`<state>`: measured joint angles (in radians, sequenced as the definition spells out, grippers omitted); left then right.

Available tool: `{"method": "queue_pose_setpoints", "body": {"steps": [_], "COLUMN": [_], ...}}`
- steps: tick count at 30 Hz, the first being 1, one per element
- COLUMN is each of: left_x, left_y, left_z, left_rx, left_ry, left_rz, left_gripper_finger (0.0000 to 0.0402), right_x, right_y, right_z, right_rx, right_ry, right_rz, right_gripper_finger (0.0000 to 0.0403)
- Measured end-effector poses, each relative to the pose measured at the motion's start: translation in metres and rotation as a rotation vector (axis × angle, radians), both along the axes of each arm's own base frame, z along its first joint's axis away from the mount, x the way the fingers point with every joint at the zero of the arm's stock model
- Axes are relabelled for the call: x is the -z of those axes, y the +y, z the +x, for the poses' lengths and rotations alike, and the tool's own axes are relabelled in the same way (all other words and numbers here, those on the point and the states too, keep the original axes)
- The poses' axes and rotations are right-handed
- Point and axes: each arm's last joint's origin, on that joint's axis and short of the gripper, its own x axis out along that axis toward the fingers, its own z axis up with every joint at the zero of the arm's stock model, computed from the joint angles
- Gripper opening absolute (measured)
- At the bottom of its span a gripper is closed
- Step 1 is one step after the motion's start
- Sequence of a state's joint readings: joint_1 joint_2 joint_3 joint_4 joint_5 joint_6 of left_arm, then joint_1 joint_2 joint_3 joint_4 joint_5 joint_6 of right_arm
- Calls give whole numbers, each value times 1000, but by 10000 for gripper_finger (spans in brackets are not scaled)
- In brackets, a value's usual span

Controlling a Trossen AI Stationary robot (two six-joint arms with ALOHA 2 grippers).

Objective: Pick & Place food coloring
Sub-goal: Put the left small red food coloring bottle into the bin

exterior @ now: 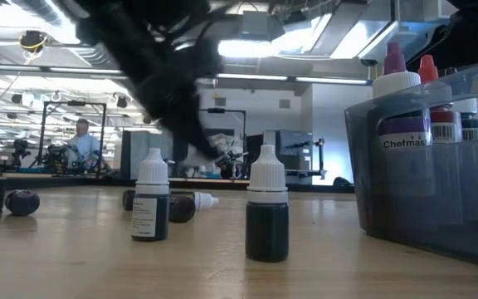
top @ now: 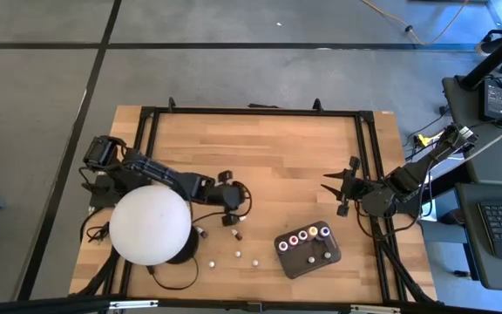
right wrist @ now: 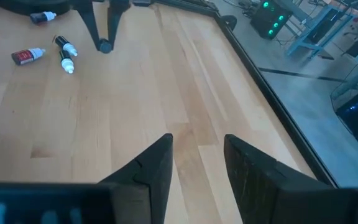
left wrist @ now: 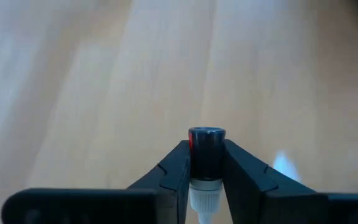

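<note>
The food coloring is a set of tiny bottles. Several stand in the dark grey tray [top: 308, 259] at the near right. Others lie or stand loose on the wood near the front [top: 238, 255]; three stand upright on their bases [exterior: 151, 198] [exterior: 267, 208]. My left gripper [top: 231, 216], beside the white dome [top: 149, 225], is shut on one dark, red-labelled bottle [left wrist: 206, 152]. My right gripper [right wrist: 197, 163] waits open over bare wood at the right side [top: 329, 186], nothing between its fingers. My left gripper pinches the bottle's dark body [left wrist: 205, 163] between its two fingers [left wrist: 178, 168]. The bottle lies along the fingers: its white cap [left wrist: 205, 193] points back toward the wrist and its flat base sticks out past the fingertips. It looks lifted clear of the wood.
The big white dome covers the near left corner, with cables around its foot. A black frame [top: 369, 157] runs along the table's edges. Loose bottles [right wrist: 28, 56] lie between dome and tray. Bare wood spreads over the table's far half [top: 277, 148].
</note>
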<state>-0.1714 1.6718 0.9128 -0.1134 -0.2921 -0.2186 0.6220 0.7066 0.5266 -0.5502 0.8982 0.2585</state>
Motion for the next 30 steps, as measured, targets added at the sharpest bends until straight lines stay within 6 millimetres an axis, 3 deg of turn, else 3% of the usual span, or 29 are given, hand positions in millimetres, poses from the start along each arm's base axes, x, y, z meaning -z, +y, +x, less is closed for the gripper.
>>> {"method": "queue_pose_setpoints", "body": {"steps": [9,13,24,30], "left_x": [-55,-71,-92,-105], "left_y": [-4,-15,-38,-37], "left_z": [37,49,59,62], "left_rx": [294,388,534,612], "left_ry": [-372,-439,-540,-676], "left_rz": [-18,-37,81,211], "left_gripper_finger": [72,69,70,75], "right_x": [0,0,-3,-13], "right_y": [0,0,2,17], "right_z": [0,0,3,21], "right_rx": [1,1,34,-121], "right_ry": [-1,-1,-73,-139], "right_rz": [2,2,120,102], "right_gripper_finger": [147,147,147,147]}}
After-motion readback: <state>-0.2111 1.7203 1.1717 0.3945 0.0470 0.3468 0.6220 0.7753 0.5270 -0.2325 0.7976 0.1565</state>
